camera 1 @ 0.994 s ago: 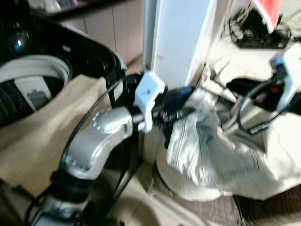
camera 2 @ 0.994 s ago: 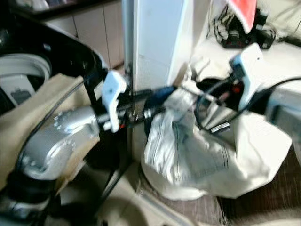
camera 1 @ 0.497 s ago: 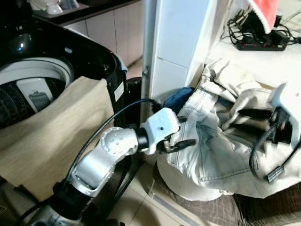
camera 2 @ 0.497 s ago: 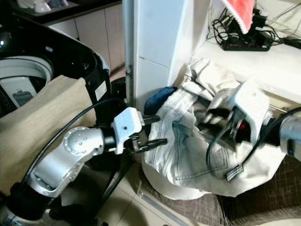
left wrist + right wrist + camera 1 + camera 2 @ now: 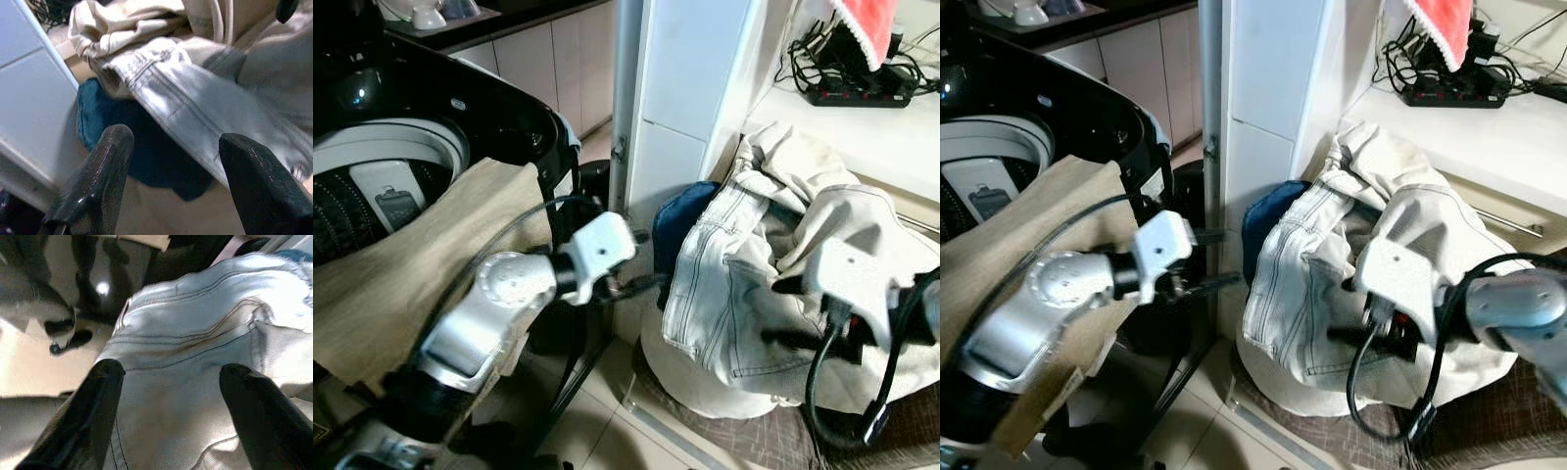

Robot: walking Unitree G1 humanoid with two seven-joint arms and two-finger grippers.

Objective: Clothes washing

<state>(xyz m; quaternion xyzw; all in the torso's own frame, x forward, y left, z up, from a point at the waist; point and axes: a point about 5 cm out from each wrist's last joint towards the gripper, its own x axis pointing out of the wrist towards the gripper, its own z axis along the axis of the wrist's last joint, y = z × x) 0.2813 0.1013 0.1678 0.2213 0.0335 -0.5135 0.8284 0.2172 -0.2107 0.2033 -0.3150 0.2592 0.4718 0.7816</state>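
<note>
Snagging is your risk: both grippers, left (image 5: 646,284) and right (image 5: 783,313), have fingers spread wide and empty by the heaped pale denim jeans (image 5: 734,294). You could catch the dark blue cloth (image 5: 680,220) underneath, or drag the pile.

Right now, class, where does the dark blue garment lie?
The dark blue garment lies low against the white cabinet, tucked under the pale jeans on the laundry pile, just ahead of the left gripper.
</note>
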